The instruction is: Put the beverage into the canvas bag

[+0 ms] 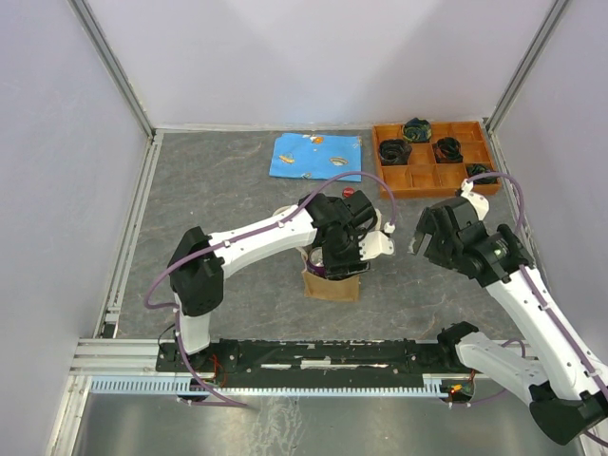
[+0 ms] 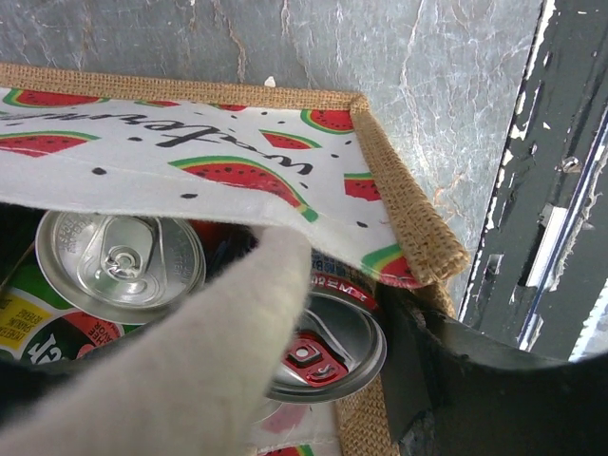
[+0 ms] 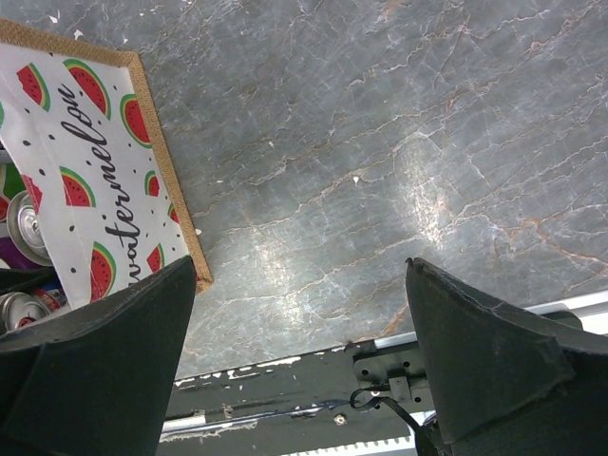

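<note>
The canvas bag (image 1: 332, 285) stands mid-table, burlap with a white watermelon print (image 2: 237, 152). Two beverage cans sit upright inside it: one with a silver tab (image 2: 119, 261) and one with a red tab (image 2: 328, 347). My left gripper (image 1: 344, 255) hovers over the bag mouth with its jaws partly open. The red-tab can lies between them, beside the dark right finger (image 2: 427, 370). A white rope handle (image 2: 190, 370) hides the left finger. My right gripper (image 1: 429, 237) is open and empty over bare table, right of the bag (image 3: 95, 161).
A blue printed cloth (image 1: 315, 155) lies at the back. An orange compartment tray (image 1: 432, 179) with dark coiled items stands at the back right. A small red object (image 1: 348, 192) lies behind the bag. A black rail (image 1: 285, 356) runs along the near edge.
</note>
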You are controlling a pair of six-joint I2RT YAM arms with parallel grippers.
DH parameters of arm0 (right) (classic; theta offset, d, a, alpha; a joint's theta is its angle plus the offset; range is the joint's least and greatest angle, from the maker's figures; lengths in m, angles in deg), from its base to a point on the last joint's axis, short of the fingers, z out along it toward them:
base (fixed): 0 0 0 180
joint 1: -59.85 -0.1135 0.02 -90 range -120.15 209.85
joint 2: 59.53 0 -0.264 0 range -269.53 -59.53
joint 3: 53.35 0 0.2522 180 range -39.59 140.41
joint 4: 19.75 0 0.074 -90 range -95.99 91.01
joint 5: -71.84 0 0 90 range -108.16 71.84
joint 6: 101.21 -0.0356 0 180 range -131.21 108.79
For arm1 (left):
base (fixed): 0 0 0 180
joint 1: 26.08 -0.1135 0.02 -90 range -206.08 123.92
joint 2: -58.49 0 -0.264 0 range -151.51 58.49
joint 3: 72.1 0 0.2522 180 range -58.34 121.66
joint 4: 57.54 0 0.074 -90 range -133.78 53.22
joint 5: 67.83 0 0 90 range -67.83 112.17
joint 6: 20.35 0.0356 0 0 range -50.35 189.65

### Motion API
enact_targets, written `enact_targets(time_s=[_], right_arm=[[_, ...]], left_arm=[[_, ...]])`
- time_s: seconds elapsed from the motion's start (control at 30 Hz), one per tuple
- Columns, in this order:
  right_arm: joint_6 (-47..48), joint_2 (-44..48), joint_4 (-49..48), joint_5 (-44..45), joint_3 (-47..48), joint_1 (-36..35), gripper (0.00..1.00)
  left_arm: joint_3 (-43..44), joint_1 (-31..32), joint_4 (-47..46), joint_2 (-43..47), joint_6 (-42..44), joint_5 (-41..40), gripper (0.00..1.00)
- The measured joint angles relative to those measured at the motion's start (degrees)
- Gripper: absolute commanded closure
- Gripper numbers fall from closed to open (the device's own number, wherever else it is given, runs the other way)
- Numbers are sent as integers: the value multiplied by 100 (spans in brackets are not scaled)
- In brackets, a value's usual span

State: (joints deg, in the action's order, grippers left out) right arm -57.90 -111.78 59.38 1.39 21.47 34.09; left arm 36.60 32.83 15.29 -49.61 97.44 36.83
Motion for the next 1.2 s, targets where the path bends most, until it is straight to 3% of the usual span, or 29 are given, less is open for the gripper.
enact_targets(time_s=[0.1,0.27,0.37,0.5,1.0,1.2], right_arm=[[-9,66,2,0,0,0,1],[-44,168,4,0,-2,0,1],[-63,203,7,-2,-2,0,1],[-103,219,9,-2,-2,0,1],[-87,236,-144,-173,-2,0,1],[138,238,-730,-461,-2,0,1]], left_arm=[[-31,13,-42,2,-83,-70,77],[-20,50,-42,2,-142,-111,36],[33,72,-20,2,-184,-94,23],[334,105,105,7,-269,52,18],[671,35,369,597,-507,625,16],[658,-1250,-52,1290,-1167,992,16]])
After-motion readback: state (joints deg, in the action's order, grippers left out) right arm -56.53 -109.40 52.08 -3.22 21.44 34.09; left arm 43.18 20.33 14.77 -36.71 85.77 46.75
